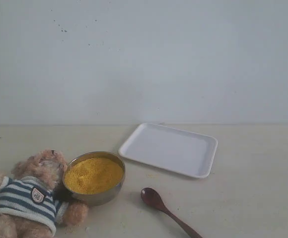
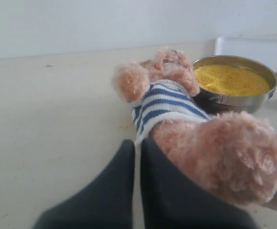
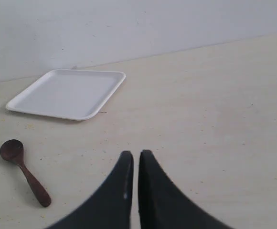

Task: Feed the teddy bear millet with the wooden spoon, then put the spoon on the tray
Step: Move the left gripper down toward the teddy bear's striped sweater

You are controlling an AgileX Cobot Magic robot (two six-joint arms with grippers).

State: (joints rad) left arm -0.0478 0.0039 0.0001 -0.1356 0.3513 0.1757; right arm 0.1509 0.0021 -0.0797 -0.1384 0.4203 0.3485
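**Spoon on table; both jaws clenched**

The wooden spoon (image 1: pixel 170 214) lies flat on the table (image 1: pixel 253 188). It is near the tray (image 1: pixel 169 148) and just right of the metal bowl (image 1: pixel 99 198), touching neither. Millet (image 1: pixel 93 174) fills the bowl. The teddy bear (image 1: pixel 27 196) lies on its back, head against the bowl's rim. Left gripper (image 2: pixel 137 143): jaws clenched, holding nothing, up in the air, clear of the bear. Right gripper (image 3: pixel 133 153): jaws clenched, holding nothing, apart from the spoon.

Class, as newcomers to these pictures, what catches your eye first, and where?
Bright yellow millet in a round shiny metal bowl, front left. A fuzzy tan teddy bear in a navy-striped shirt lies just left of it; a flat white rectangular tray sits behind, to the right.
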